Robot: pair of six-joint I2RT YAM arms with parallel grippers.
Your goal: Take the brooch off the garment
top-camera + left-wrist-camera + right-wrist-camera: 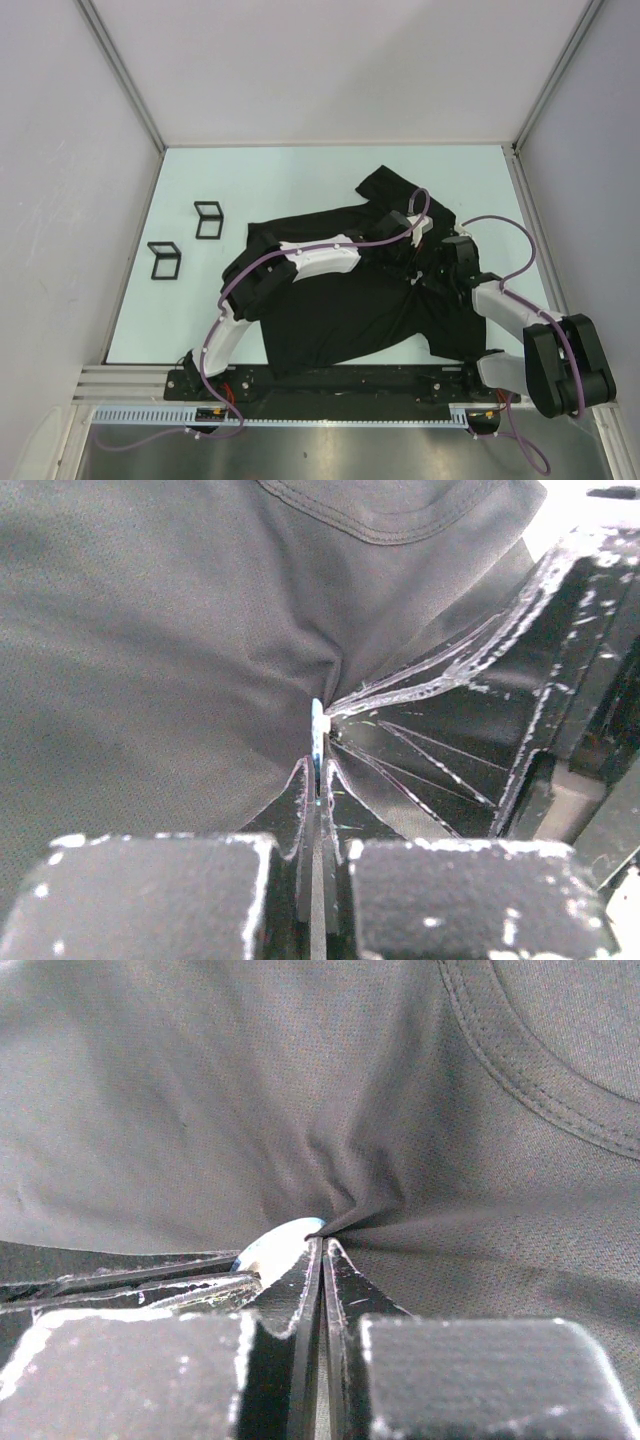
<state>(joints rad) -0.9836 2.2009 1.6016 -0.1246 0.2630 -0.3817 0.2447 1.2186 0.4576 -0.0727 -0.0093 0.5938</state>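
Gripping brooch (318,720), left end effector (318,772), right end effector (322,1252) pinching garment (200,1090), brooch seen from wrists and top.

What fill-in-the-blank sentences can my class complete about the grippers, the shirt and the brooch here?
The garment is ___ in colour.
The left gripper is ___ on the pale brooch.
The right gripper is shut on the ___.
___ small black frames stand left of the garment.
Missing words: black; shut; garment; two.
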